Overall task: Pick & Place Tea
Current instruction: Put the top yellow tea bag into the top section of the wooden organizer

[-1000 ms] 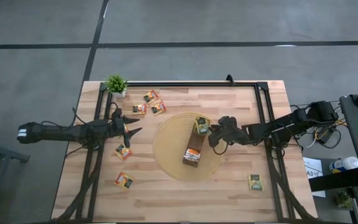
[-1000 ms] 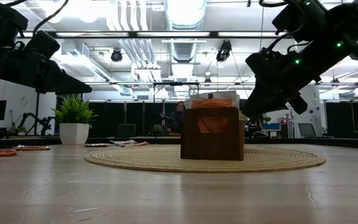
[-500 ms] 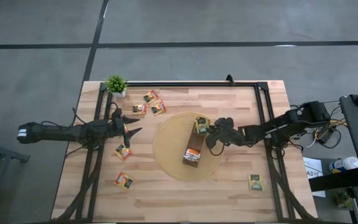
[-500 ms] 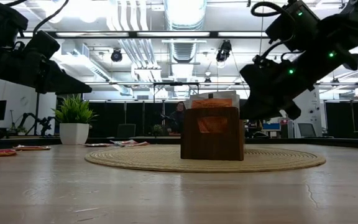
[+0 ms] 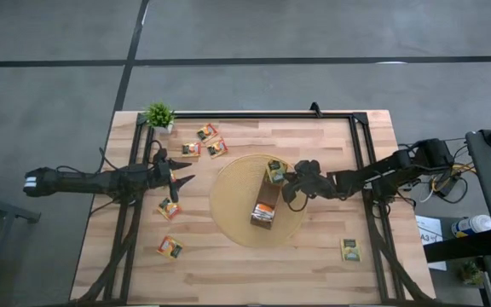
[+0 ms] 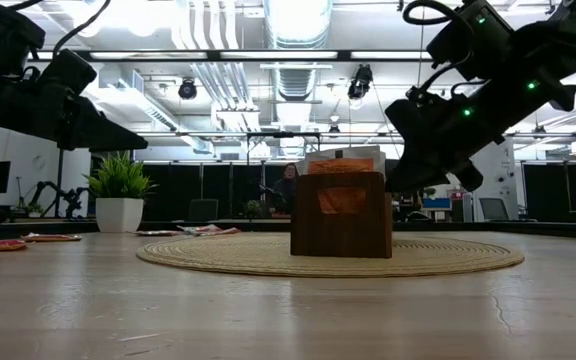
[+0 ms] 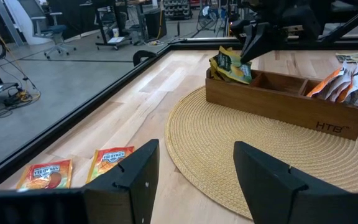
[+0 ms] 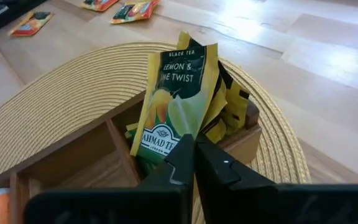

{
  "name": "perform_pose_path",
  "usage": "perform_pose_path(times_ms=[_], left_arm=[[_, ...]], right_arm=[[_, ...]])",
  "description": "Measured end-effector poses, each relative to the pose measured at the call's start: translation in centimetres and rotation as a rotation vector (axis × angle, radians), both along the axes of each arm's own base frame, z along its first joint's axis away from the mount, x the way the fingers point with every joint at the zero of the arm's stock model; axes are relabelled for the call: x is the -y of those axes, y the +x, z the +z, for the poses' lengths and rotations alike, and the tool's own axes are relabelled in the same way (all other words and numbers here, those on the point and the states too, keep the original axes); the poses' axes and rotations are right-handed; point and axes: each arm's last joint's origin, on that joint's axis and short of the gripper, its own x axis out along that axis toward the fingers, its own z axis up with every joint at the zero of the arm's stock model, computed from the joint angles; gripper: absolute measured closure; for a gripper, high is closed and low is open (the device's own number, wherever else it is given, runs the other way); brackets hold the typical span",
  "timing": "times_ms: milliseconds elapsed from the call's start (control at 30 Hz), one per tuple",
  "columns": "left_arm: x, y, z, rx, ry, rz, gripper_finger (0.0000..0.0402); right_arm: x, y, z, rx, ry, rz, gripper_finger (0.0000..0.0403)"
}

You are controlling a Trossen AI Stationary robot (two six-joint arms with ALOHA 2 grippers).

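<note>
Two dark arms reach over your pale wooden worktop (image 5: 314, 256), and only the right one is at the box. Your right claw (image 8: 194, 163) has its fingers pressed together just above the end compartment of the long narrow brown wooden box (image 5: 267, 200), at the box's end nearer the plant; whether they pinch a sachet you cannot tell from here. Right in front of those fingers stands an upright dark green-and-yellow tea sachet (image 8: 176, 106), sticking out of that compartment with a few more yellow ones bunched behind it. The box sits on the round woven straw disc (image 5: 233, 200) in the middle of the worktop, and orange sachets (image 7: 340, 84) fill its other end. Your left claw (image 5: 177, 175) hangs above the worktop well to the side of the disc, fingers partly open and holding nothing. Loose sachets lie flat on the wood: a cluster (image 5: 205, 141) near the small green potted plant (image 5: 158, 115), two (image 5: 169, 228) below the left claw, and one (image 5: 350, 249) alone on the right side.
</note>
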Motion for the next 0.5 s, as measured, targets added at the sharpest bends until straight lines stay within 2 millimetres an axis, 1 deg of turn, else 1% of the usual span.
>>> perform_pose_path(times_ms=[167, 367, 500], left_arm=[[0.0, 0.0, 0.0, -0.001, 0.0, 0.0, 0.0199], [0.0, 0.0, 0.0, 0.0, 0.0, 0.0, 0.0199], [0.0, 0.0, 0.0, 0.0, 0.0, 0.0, 0.0199]], right_arm=[[-0.5, 0.2, 0.3, 0.034, -0.003, 0.019, 0.0395], [-2.1, 0.4, 1.1, 0.125, -0.083, 0.001, 0.0395], [-3.3, 0.2, 1.1, 0.138, -0.116, -0.017, 0.0395]])
